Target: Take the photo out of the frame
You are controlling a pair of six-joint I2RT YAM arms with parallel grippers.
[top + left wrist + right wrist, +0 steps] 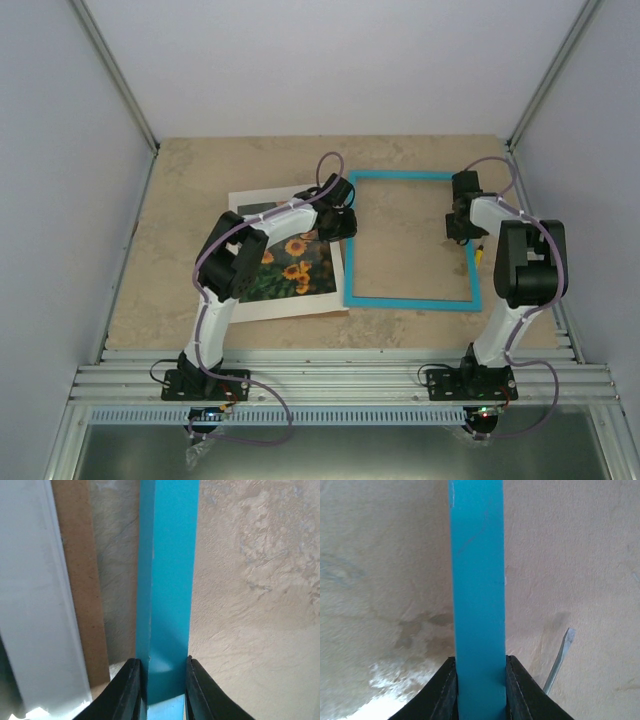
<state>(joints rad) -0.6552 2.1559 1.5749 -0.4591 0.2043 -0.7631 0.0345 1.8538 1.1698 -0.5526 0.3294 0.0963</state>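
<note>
- Beige stone-look tabletop [200, 180] carries the turquoise frame [410, 300] centre-right, with bare table showing through it.
- Left gripper [163, 685] is clamped on the frame's left bar, right gripper [480, 680] on its right bar.
- Photo [295, 270] lies centre-left on a white mat sheet [290, 305], partly hidden by the left arm.
- Screwdriver [559, 660] lies just beside the right bar.

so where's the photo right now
In the top view the photo lies outside the frame, on a white sheet just left of it, partly under the left arm.
</note>
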